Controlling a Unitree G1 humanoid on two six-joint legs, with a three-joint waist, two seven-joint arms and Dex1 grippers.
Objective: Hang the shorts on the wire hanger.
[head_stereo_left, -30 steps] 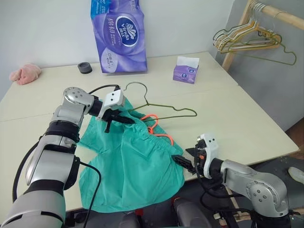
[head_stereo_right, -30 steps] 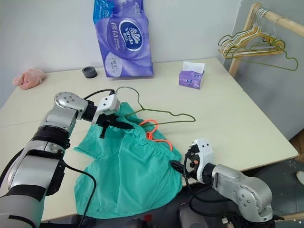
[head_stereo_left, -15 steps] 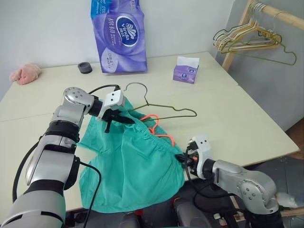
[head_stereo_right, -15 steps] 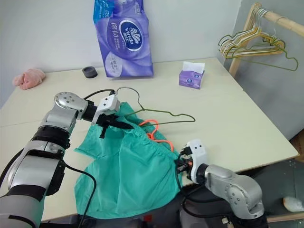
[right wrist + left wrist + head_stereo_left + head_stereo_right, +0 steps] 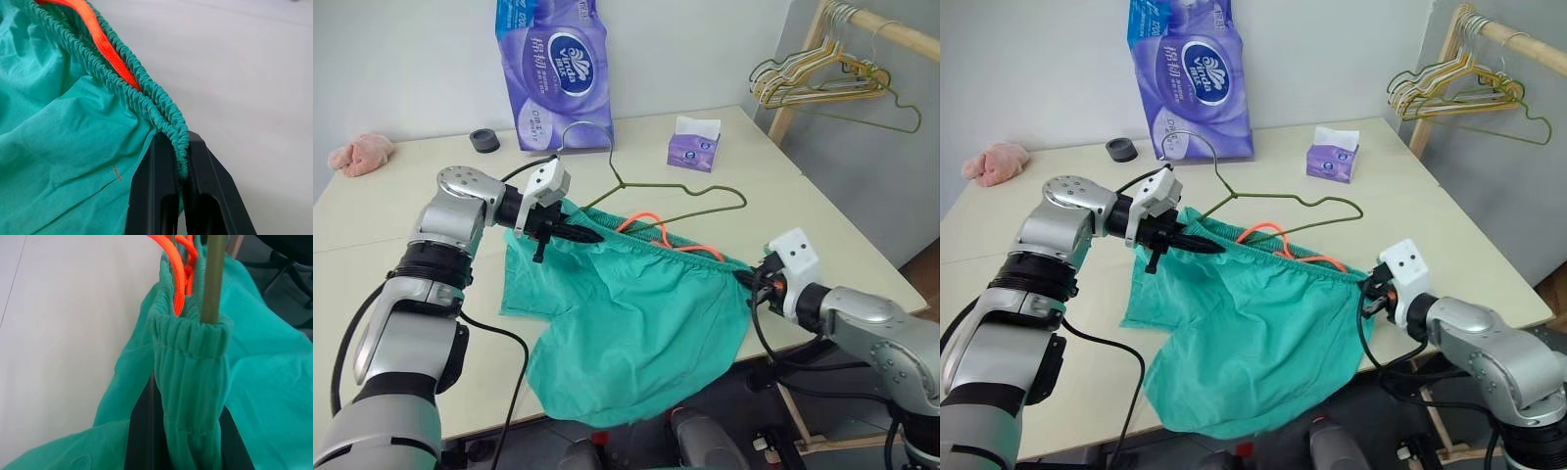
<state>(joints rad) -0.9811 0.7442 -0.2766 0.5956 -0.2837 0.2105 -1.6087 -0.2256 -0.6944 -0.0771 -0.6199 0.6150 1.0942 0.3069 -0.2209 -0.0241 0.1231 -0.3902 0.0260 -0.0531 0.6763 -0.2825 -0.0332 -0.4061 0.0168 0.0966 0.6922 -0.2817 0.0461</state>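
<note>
Teal shorts (image 5: 636,323) stretched by the waistband between both grippers above the cream table (image 5: 822,225), legs drooping over the near table edge. Left gripper (image 5: 579,235) clamped tight on the waistband's left end, together with the lower bar of the wire hanger (image 5: 651,191), which passes inside the waistband there. Right gripper (image 5: 749,279) pinched shut on the waistband's right end, elastic squeezed between its black fingers (image 5: 164,196). Hanger hook raised, pointing toward the purple tissue pack (image 5: 553,73). Orange drawstring (image 5: 656,235) looping out over the waistband's middle.
</note>
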